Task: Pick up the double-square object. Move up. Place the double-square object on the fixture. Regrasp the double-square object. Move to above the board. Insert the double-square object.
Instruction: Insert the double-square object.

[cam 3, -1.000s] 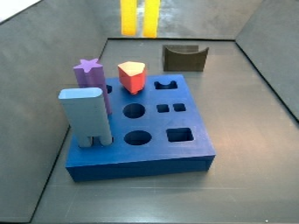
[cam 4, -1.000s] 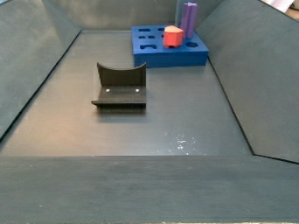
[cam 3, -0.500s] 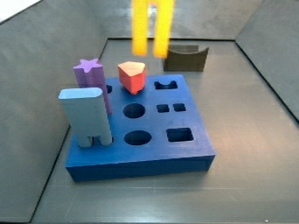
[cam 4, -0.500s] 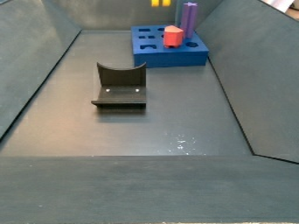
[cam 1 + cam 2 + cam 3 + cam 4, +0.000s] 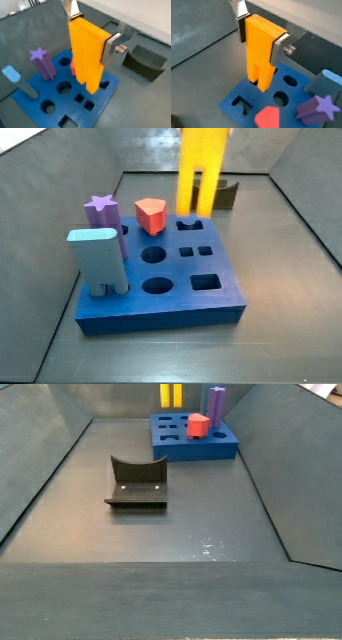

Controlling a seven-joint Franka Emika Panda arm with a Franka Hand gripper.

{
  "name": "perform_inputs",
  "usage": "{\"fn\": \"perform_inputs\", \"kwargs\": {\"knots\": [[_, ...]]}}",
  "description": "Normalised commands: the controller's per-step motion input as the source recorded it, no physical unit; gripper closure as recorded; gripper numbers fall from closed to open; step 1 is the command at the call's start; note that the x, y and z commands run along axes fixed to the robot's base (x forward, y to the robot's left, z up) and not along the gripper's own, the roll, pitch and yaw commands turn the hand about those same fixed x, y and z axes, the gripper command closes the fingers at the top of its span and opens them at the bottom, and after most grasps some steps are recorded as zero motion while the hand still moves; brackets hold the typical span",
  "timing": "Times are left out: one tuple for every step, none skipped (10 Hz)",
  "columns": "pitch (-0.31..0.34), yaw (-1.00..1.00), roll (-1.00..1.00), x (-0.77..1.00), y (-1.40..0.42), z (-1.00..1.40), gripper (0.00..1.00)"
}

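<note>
My gripper (image 5: 92, 32) is shut on the double-square object (image 5: 87, 55), a tall yellow-orange block with two prongs pointing down. Both wrist views show the silver fingers (image 5: 280, 47) clamping its upper part, the gripper (image 5: 260, 36) closed around the block (image 5: 261, 50). The block hangs upright above the far part of the blue board (image 5: 160, 303), not touching it (image 5: 203, 168). It also shows at the top edge in a side view (image 5: 171, 394). The dark fixture (image 5: 136, 482) stands empty on the floor, partly hidden behind the block in a side view (image 5: 230, 196). The gripper itself is out of both side views.
In the board (image 5: 110, 85) stand a purple star peg (image 5: 99, 213), a red rounded-triangle peg (image 5: 151, 216) and a tall light-blue block (image 5: 98, 263). Several holes are open on its right side. Grey sloped walls (image 5: 40, 474) enclose the floor.
The yellow-orange block has moved from behind the board toward it and come lower; its prongs now hang over the board's far part.
</note>
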Motion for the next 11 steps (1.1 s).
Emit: {"fn": "perform_inputs", "kwargs": {"knots": [[-0.177, 0.24, 0.02, 0.4, 0.0, -0.85, 1.0], [0.0, 0.0, 0.0, 0.03, 0.0, 0.0, 1.0], [-0.044, 0.02, 0.08, 0.0, -0.14, -0.51, 1.0], [-0.076, 0.2, 0.06, 0.0, -0.61, -0.91, 1.0], [0.0, 0.17, 0.0, 0.0, -0.38, -0.21, 1.0], [0.0, 0.0, 0.0, 0.0, 0.03, 0.0, 1.0], [-0.169, 0.0, 0.09, -0.36, 0.1, -0.49, 1.0], [-0.259, 0.0, 0.1, -0.69, 0.11, -0.55, 1.0], [-0.013, 0.0, 0.0, -0.01, 0.0, 0.0, 1.0], [0.0, 0.0, 0.0, 0.0, 0.0, -0.02, 1.0], [0.0, 0.33, -0.04, 0.03, -0.2, -0.61, 1.0]]}}
